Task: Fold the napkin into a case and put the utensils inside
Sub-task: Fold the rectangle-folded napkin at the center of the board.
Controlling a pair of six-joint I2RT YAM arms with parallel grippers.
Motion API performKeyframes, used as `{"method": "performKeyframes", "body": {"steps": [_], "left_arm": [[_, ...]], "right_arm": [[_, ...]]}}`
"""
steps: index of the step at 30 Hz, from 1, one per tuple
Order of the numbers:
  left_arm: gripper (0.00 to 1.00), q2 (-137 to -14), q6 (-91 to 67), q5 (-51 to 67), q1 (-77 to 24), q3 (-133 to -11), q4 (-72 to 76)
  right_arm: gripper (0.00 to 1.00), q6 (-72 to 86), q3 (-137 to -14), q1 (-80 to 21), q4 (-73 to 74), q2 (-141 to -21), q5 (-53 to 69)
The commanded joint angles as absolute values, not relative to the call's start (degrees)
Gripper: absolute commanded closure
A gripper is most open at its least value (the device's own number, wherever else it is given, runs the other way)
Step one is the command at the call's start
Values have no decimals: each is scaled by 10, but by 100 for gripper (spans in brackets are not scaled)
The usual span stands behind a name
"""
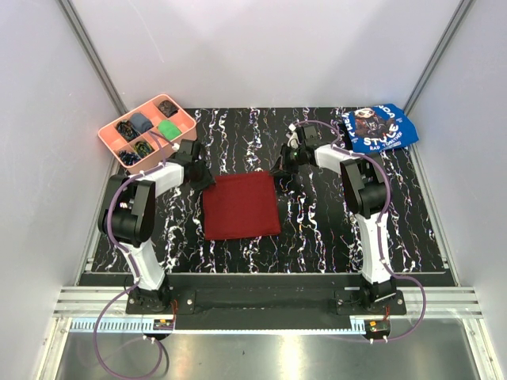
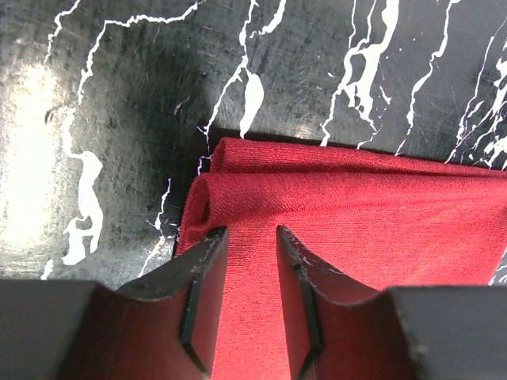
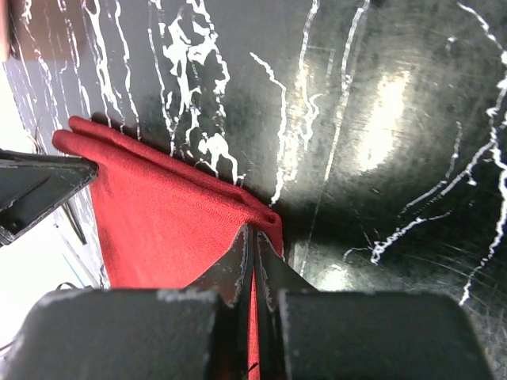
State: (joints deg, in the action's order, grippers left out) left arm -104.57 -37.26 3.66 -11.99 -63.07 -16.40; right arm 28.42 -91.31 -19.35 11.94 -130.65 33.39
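The dark red napkin lies folded in layers as a near-square in the middle of the table. My left gripper is at its far left corner; in the left wrist view its jaws stand open just above the napkin, with a rolled fold edge right in front. My right gripper is at the far right corner; in the right wrist view it is shut on the napkin, with red cloth showing between the fingers. No utensils are visible.
A pink compartment tray with small dark and green items stands at the back left. A blue printed cloth lies at the back right. The table is black with white marbling. White walls enclose the sides.
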Motion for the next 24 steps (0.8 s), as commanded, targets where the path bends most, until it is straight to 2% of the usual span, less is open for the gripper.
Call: {"method": "performKeyframes", "body": {"steps": [1, 11, 15, 19, 24], "left_arm": [[62, -1028, -351, 17, -114, -663, -151], [61, -1073, -374, 47, -86, -672, -134], [60, -1085, -354, 36, -85, -699, -168], [51, -971, -366, 18, -121, -650, -160], [51, -861, -395, 24, -172, -563, -181]], "right_arm": [[100, 260, -950, -191, 142, -1303, 350], [100, 251, -964, -192, 198, -1287, 335], [100, 243, -914, -197, 227, -1212, 288], [90, 237, -832, -215, 241, -1122, 254], [80, 284, -695, -261, 195, -1021, 269]]}}
